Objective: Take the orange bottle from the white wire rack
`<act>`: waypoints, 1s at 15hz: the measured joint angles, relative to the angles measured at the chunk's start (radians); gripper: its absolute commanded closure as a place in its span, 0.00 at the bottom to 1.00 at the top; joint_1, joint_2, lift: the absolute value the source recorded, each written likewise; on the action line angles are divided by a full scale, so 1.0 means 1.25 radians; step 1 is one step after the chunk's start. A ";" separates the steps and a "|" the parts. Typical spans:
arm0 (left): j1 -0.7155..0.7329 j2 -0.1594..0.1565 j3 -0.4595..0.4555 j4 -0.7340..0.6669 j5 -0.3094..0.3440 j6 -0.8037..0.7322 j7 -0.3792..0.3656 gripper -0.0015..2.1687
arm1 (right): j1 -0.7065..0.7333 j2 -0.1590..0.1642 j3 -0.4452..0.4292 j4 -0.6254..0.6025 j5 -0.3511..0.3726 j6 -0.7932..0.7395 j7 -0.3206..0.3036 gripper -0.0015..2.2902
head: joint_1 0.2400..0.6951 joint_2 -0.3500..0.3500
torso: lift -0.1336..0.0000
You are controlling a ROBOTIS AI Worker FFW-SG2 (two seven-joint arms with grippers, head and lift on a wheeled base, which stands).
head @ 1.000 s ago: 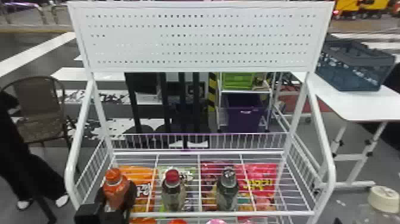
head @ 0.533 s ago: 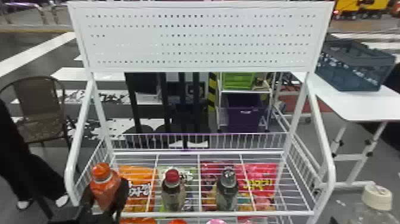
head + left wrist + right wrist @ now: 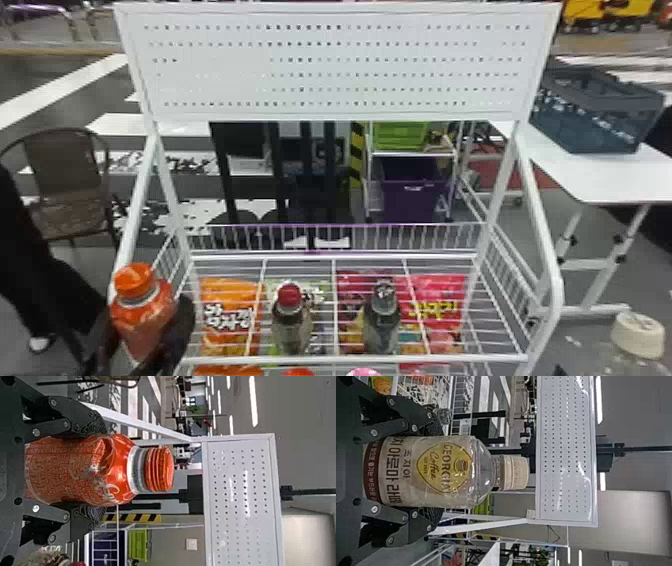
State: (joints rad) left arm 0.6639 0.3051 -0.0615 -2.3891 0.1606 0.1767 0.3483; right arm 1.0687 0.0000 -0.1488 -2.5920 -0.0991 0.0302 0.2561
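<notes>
Behind the white wire rack (image 3: 350, 358) there is a dark floor with white stripes, and a brown chair (image 3: 55, 185) stands to the left. On the right, a blue-grey crate (image 3: 595, 115) rests on a white table (image 3: 620, 175). From the head view, the orange bottle (image 3: 145, 315) is upright near the front left corner of the rack, and the left claw (image 3: 145, 327) is clamped on it. What the left wrist view adds is its ridged cap (image 3: 160, 469), the pale ring below, and ceiling lamps (image 3: 253, 399). At the head view's lower right, a small dark part of the right claw (image 3: 562, 371) is beside a bottle with a cream cap (image 3: 637, 335); in the right wrist view this claw (image 3: 438, 471) is closed around that bottle, whose yellow label (image 3: 445, 467) can be seen. Inside the rack, a red-capped bottle (image 3: 292, 325) and a dark-capped bottle (image 3: 382, 325) stand behind the front rail, with colourful bags (image 3: 230, 320) under the wires. Just beside the orange bottle, the rack's slanting side tube (image 3: 135, 210) stands in the way.
</notes>
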 measured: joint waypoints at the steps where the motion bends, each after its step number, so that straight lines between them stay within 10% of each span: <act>1: 0.018 0.001 0.003 -0.024 -0.002 0.008 -0.001 0.98 | 0.004 0.000 0.001 0.000 0.000 -0.007 0.000 0.44 | 0.57 0.50 | 1.00; 15: 0.122 -0.004 0.053 -0.133 -0.004 0.079 -0.012 0.98 | 0.009 0.000 0.002 -0.002 -0.004 -0.020 0.000 0.44 | 0.57 0.50 | 1.00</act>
State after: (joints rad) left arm 0.8163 0.2999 0.0046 -2.5555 0.1557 0.2754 0.3328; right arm 1.0805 0.0000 -0.1464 -2.5946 -0.1043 0.0054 0.2561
